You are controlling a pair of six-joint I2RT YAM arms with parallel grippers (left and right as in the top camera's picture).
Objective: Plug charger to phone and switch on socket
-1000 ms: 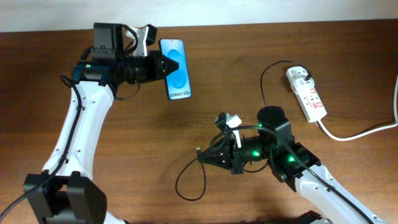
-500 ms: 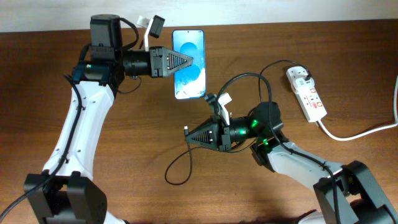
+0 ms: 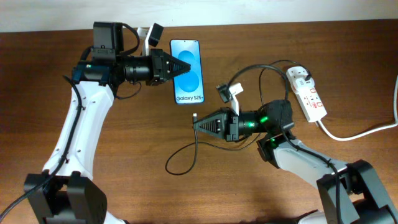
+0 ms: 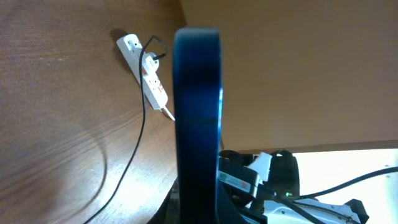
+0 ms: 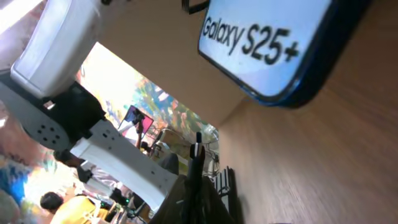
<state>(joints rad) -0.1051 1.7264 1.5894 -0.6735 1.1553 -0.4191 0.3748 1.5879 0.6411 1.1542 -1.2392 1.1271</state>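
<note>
The phone (image 3: 188, 73), its blue screen lit and facing up, is at the back centre with my left gripper (image 3: 190, 67) shut on it from the left. The left wrist view shows the phone (image 4: 198, 106) edge-on between the fingers of my left gripper (image 4: 198, 211). My right gripper (image 3: 198, 123) is shut on the charger's plug tip (image 3: 195, 116), which points at the phone's bottom edge a short gap away. In the right wrist view the tip (image 5: 198, 146) sticks up from my right gripper (image 5: 198, 186), below the phone (image 5: 273, 43). The socket (image 3: 306, 93) lies at the right.
The charger's black cable (image 3: 180, 163) loops on the table in front and arcs back to its adapter plugged into the socket's far end (image 3: 300, 74). A thick white cord (image 3: 354, 132) runs off the socket to the right edge. The socket (image 4: 146, 65) also shows in the left wrist view.
The left gripper has straightened the phone and brought it a little nearer. The right gripper has carried the plug tip up, closer to the phone's bottom edge.
</note>
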